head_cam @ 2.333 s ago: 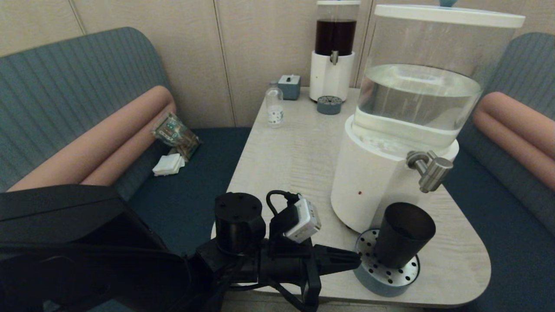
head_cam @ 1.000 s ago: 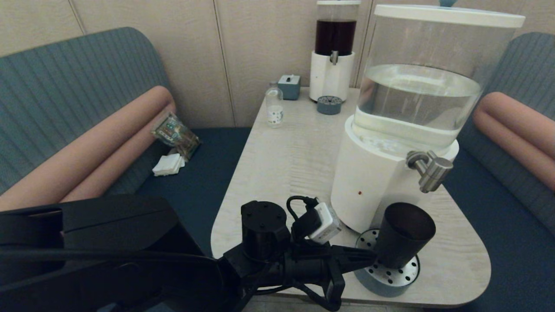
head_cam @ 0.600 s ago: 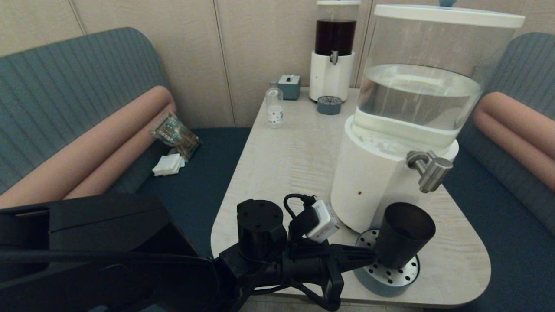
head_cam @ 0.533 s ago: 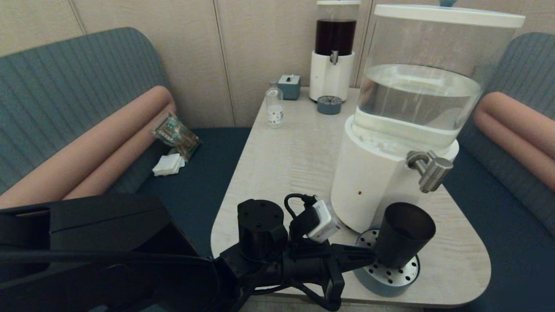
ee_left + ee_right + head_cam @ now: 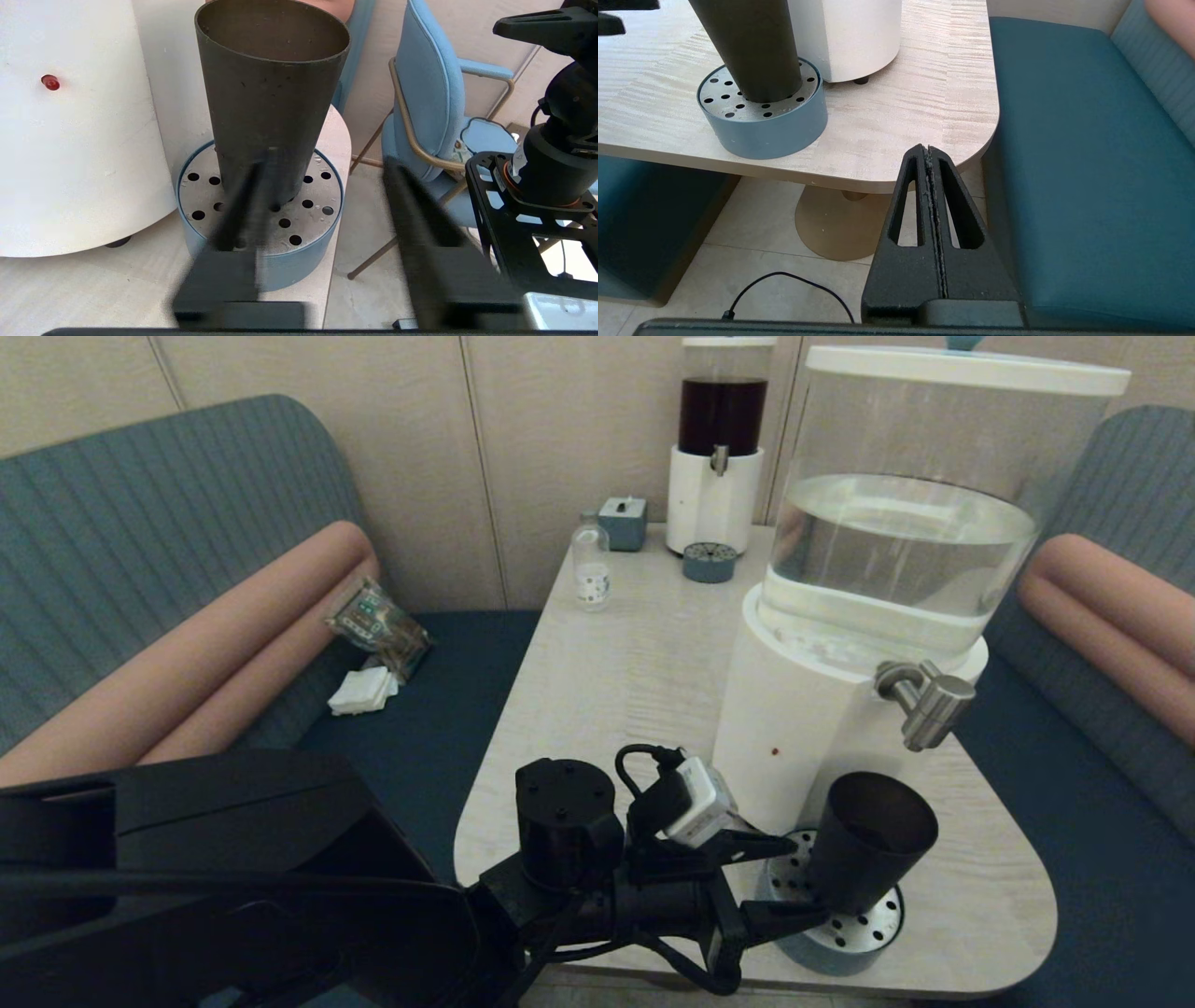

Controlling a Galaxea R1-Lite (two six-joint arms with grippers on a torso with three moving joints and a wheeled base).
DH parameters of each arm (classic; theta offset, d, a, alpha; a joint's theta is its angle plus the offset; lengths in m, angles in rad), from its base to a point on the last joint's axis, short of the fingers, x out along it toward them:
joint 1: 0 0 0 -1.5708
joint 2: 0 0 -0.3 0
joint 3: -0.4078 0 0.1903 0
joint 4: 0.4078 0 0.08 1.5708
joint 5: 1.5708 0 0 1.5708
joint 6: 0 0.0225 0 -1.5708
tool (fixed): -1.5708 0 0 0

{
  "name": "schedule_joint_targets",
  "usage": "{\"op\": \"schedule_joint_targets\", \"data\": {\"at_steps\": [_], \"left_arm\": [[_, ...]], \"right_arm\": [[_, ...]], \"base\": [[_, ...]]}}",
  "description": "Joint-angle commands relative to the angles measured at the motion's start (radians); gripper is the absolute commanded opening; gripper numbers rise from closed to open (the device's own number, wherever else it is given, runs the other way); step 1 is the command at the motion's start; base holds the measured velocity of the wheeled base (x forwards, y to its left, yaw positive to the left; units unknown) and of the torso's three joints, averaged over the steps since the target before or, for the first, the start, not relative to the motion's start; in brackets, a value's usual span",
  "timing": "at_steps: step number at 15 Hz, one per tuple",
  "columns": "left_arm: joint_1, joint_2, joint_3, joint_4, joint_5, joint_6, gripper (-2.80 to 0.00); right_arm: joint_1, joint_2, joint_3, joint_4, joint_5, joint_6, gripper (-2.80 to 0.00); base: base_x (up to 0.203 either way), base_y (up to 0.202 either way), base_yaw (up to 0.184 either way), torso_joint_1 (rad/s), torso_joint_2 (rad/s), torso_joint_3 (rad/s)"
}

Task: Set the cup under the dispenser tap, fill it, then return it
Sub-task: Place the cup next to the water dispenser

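The dark tapered cup [image 5: 873, 840] stands upright on a round blue-grey drip tray [image 5: 831, 947], below and a little in front of the metal dispenser tap [image 5: 929, 705] of the big white-based dispenser [image 5: 794, 728]. My left gripper [image 5: 808, 880] is open at the cup's left side, low, near its base. In the left wrist view the cup [image 5: 271, 102] rises over the tray [image 5: 280, 270]; one finger of the left gripper [image 5: 329, 158] lies in line with the cup's base, the other points past the table edge. My right gripper [image 5: 927, 149] is shut and empty, below the table's front right corner.
At the table's far end stand a narrow dispenser [image 5: 719, 457] with dark liquid, a small clear bottle [image 5: 591, 569], a little grey box [image 5: 623, 523] and a small drip tray [image 5: 709, 562]. Blue benches flank the table. A blue chair [image 5: 430, 93] stands beyond the table edge.
The left gripper came forward to the cup with its fingers together, and in the last half second they spread open beside the cup's base. The cup has stayed on the tray.
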Motion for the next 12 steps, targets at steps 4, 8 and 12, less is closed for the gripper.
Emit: {"op": "schedule_joint_targets", "data": {"at_steps": [4,8,12], "left_arm": [[0.0,0.0,0.0,-0.008,-0.004,0.0,0.0],[0.001,0.013,-0.015,-0.008,-0.004,0.0,0.0],[0.002,0.054,-0.065,-0.009,-0.005,-0.001,0.0]], "right_arm": [[0.0,-0.001,0.002,0.0,0.0,-0.001,-2.8],[0.0,-0.001,0.002,0.0,0.0,0.0,-2.8],[0.0,-0.001,0.002,0.0,0.0,-0.001,-2.8]], "base": [[0.0,0.0,0.0,0.0,0.0,0.0],[0.0,0.0,0.0,0.0,0.0,0.0],[0.0,0.0,0.0,0.0,0.0,0.0]]}}
